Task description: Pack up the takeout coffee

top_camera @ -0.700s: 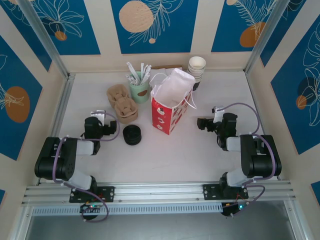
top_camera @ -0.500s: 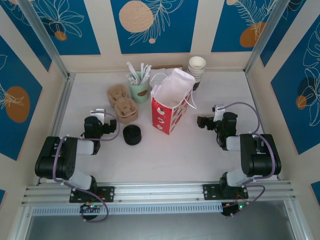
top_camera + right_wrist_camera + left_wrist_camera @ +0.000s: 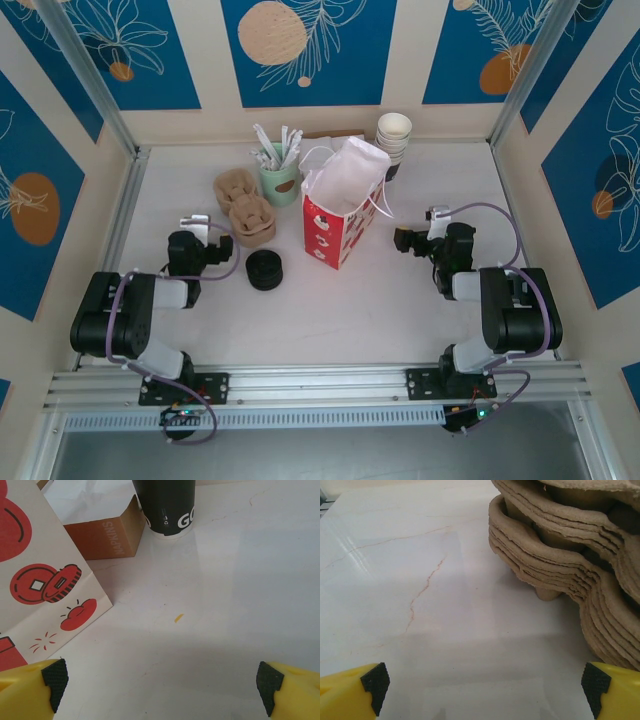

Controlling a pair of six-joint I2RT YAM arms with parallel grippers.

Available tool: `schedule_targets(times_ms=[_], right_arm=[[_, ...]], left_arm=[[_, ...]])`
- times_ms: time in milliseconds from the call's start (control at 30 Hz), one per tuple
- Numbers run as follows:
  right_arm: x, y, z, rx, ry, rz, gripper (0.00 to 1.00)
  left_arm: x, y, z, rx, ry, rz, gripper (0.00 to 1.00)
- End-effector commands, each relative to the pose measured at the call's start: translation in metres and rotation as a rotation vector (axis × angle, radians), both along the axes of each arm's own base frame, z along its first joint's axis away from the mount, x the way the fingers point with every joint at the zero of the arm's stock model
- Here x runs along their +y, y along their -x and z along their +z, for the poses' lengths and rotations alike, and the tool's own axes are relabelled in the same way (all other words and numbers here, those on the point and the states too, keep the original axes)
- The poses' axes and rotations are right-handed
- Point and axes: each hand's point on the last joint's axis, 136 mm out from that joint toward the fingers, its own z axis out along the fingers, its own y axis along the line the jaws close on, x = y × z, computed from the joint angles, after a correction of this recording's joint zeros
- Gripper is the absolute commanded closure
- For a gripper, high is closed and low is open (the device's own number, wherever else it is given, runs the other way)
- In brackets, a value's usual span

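left gripper (image 3: pixel 485 681): jaws wide apart, empty; low on bench's left side, just beside carrier stack (image 3: pixel 570 555).
right gripper (image 3: pixel 162 680): jaws wide apart, empty; bench's right side, facing paper bag (image 3: pixel 45 575).
takeout coffee: cannot tell; black round thing (image 3: pixel 265 270) left of bench middle, capped cup or lid stack unclear.
cup stack (image 3: pixel 393 138): lidless, near far edge, beside napkin box (image 3: pixel 107 535).

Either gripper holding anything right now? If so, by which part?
Nothing is held. The left gripper and the right gripper are both open, with nothing between the jaws.
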Motion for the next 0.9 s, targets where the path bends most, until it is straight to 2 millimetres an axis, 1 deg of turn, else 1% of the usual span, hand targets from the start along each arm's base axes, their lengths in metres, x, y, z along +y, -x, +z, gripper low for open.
schedule_targets(times_ms=[0, 133, 233, 333, 433, 467, 533, 600, 633, 700, 733, 833, 867], right_arm=[[-0.001, -0.011, 0.013, -0.049, -0.001, -0.012, 0.01], [-0.005, -0.012, 0.013, -0.034, -0.008, -0.032, 0.01], [-0.011, -0.013, 0.019, -0.028, -0.024, -0.058, 0.01], [-0.025, -0.011, 0.032, -0.005, -0.048, -0.126, 0.01], [-0.038, -0.009, 0.056, 0.018, -0.056, -0.182, 0.01], [-0.042, -0.009, 0.063, 0.042, -0.055, -0.209, 0.01], [-0.052, -0.008, 0.082, 0.074, -0.08, -0.269, 0.01], [-0.06, -0.009, 0.106, 0.095, -0.124, -0.321, 0.01], [-0.063, -0.011, 0.119, 0.097, -0.151, -0.346, 0.01], [-0.066, -0.015, 0.14, 0.144, -0.227, -0.397, 0.01], [-0.066, -0.019, 0.149, 0.169, -0.266, -0.407, 0.01], [-0.051, -0.037, 0.176, 0.275, -0.363, -0.348, 0.01], [-0.046, -0.047, 0.179, 0.312, -0.381, -0.334, 0.03]], left_arm=[[-0.003, -0.009, 0.015, -0.058, -0.014, -0.015, 0.0], [-0.001, -0.009, 0.017, -0.06, -0.016, -0.004, 0.0], [0.007, -0.005, 0.034, -0.065, -0.018, 0.043, 0.0], [0.019, 0.005, 0.062, -0.079, -0.03, 0.108, 0.0], [0.034, 0.02, 0.099, -0.084, -0.02, 0.205, 0.0], [0.039, 0.025, 0.113, -0.099, 0.001, 0.244, 0.0], [0.047, 0.038, 0.139, -0.127, 0.065, 0.314, 0.0], [0.055, 0.053, 0.163, -0.146, 0.162, 0.393, 0.0], [0.059, 0.06, 0.172, -0.144, 0.205, 0.437, 0.0], [0.07, 0.077, 0.184, -0.094, 0.293, 0.559, 0.0], [0.07, 0.081, 0.19, -0.069, 0.303, 0.57, 0.0], [0.064, 0.087, 0.205, 0.014, 0.307, 0.556, 0.0], [0.062, 0.09, 0.208, 0.029, 0.319, 0.554, 0.0]])
